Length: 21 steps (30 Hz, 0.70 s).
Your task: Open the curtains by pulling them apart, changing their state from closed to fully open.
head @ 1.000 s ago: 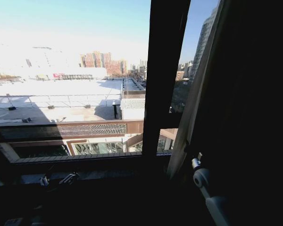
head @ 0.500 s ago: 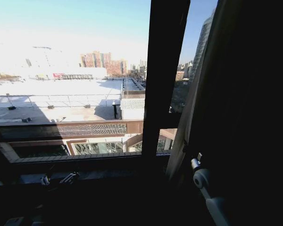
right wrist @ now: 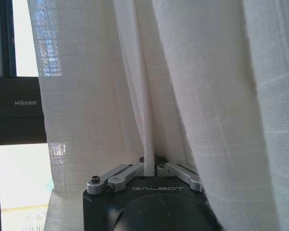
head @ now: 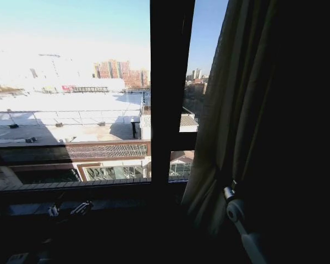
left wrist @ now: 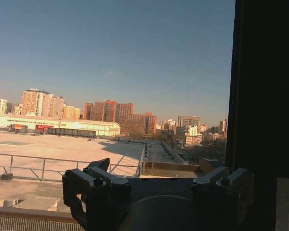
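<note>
Right tool [right wrist: 149,168] clamped on curtain [right wrist: 149,86] fold, left tool [left wrist: 156,185] apart, facing window.

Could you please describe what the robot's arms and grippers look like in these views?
The right arm is a white link ending in a rounded white joint with a small metal fitting. The right gripper has a black body marked GALBOT in pale letters and silver-grey finger links with screws. The left gripper is dark grey and blocky, with round bolt heads on two-pronged fingers.

The curtains [head: 236,110] run past the head view's top and right edges. In the right wrist view, a pleat hides where the right claw's [right wrist: 151,167] fingertips meet.
</note>
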Tool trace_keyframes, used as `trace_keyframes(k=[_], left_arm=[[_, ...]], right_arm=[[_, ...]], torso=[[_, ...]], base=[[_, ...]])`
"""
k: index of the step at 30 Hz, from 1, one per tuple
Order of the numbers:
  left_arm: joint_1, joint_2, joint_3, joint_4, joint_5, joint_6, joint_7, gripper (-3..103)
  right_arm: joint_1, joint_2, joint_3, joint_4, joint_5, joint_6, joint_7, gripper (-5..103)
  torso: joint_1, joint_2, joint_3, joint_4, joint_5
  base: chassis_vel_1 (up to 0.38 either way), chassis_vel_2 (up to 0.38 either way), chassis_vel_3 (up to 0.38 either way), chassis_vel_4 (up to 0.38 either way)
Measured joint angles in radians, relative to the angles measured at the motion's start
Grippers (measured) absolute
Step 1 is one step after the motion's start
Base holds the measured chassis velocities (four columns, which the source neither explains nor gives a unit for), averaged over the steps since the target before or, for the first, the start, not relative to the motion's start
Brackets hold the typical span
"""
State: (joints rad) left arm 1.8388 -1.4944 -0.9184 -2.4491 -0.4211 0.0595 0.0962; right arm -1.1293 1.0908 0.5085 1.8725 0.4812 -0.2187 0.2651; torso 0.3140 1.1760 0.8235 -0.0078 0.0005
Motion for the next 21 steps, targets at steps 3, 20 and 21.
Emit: trace_keyframes(k=[3, 20, 21], left_arm=[[0.001, -0.001, 0.001, 0.000, 0.001, 0.000, 0.001, 100], [-0.004, -0.014, 0.013, -0.002, 0.010, -0.001, 0.002, 100], [-0.005, -0.014, 0.013, -0.002, 0.010, -0.001, 0.003, 100]], right_arm=[[-0.001, 0.008, 0.019, -0.018, -0.001, 0.001, 0.007, 0], [0.051, 0.005, 0.189, -0.190, 0.018, -0.028, 0.178, 0], [0.055, 0.005, 0.192, -0.196, 0.018, -0.029, 0.189, 0]], torso=[[0.000, 0.000, 0.000, 0.0001, 0.0006], [0.000, 0.000, 0.000, 0.0003, -0.0001], [0.000, 0.000, 0.000, 0.0002, -0.0003]], base=[[-0.069, -0.104, 0.110, 0.100], [0.015, 0.006, -0.012, -0.010], [0.000, 0.000, 0.000, 0.000]])
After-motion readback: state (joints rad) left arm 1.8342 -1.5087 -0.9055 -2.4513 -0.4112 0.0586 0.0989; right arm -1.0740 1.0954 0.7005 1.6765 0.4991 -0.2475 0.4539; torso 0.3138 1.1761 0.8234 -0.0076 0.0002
